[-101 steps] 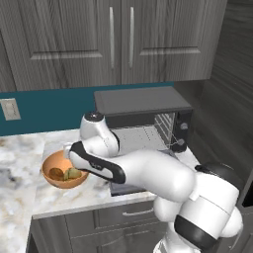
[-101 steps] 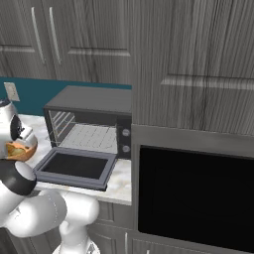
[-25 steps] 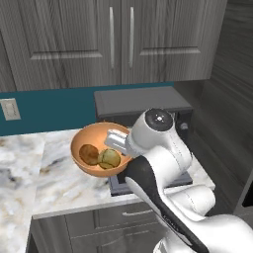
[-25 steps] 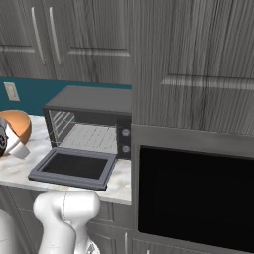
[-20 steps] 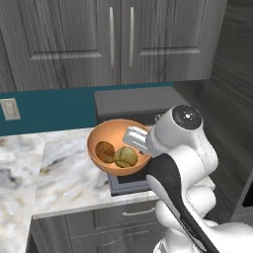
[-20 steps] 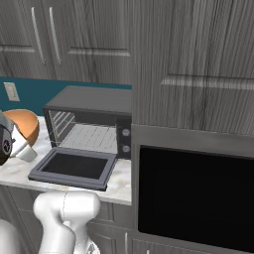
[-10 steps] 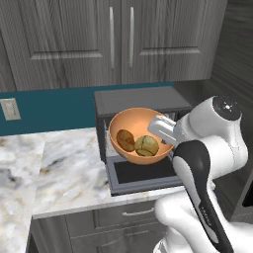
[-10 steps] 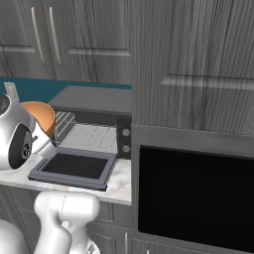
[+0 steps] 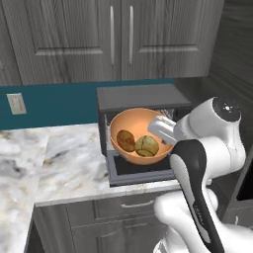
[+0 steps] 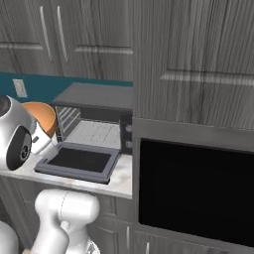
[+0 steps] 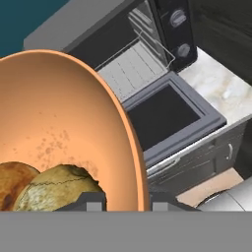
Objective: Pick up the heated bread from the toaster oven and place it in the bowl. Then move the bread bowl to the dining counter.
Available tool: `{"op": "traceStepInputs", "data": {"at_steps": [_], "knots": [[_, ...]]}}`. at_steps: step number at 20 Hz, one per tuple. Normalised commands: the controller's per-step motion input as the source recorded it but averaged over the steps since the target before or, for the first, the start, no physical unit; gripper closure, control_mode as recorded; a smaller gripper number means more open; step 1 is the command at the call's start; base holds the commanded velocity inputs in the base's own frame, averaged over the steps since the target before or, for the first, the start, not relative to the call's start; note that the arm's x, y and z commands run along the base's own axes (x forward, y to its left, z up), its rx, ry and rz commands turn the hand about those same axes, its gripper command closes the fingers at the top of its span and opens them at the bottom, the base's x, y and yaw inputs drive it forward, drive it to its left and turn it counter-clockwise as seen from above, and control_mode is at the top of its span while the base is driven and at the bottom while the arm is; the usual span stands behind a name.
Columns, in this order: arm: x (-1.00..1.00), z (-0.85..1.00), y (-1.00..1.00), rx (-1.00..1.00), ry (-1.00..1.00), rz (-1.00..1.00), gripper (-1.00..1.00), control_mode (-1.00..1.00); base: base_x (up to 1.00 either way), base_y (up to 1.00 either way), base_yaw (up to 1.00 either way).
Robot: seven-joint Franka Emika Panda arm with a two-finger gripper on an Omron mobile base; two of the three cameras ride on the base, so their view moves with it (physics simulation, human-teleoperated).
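Grey wood-grain cabinets [image 9: 118, 39] hang over a teal backsplash and a marble worktop [image 9: 54, 163], with a socket [image 9: 16, 104] on the wall at the left of the left base view. At the worktop's right end sits the oven [image 9: 143, 96], its door [image 10: 79, 161] dropped flat toward the robot and its wire rack [image 10: 96, 133] bare inside; two knobs [image 11: 178, 18] stand on its right front in the hand view. To the right of the oven, in the right base view, a tall unit carries a black panel [image 10: 196, 191]. The bowl [image 9: 141, 136] is off the worktop, held in the air in front of the oven mouth and above the open door, tipped so that its inside faces the left base camera. Two lumps lie in it, touching: the olive-tan bread [image 9: 147, 146] on the right and a darker brown lump [image 9: 126, 140] on its left. The gripper [image 11: 127, 199] is clamped on the bowl's rim, one finger inside the wall and one outside, as the hand view shows at its bottom edge; in the left base view the hand reaches the rim from the right. In the right base view the bowl peeks out as an orange curve behind the arm's white joint, to the left of the oven.
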Motion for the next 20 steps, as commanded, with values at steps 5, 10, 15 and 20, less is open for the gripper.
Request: {"op": "traceStepInputs", "data": {"at_steps": [5, 10, 15, 20], "knots": [[0.00, 0.00, 0.00, 0.00, 0.00, 0.00, 1.00, 1.00, -0.92, -0.71, 0.54], [0.00, 0.00, 0.00, 0.00, 0.00, 0.00, 1.00, 1.00, -0.77, -0.48, 0.89], [0.00, 0.00, 0.00, 0.00, 0.00, 0.00, 1.00, 1.00, -0.35, -0.25, 1.00], [0.00, 0.00, 0.00, 0.00, 0.00, 0.00, 1.00, 1.00, -0.11, -0.10, 1.00]]}}
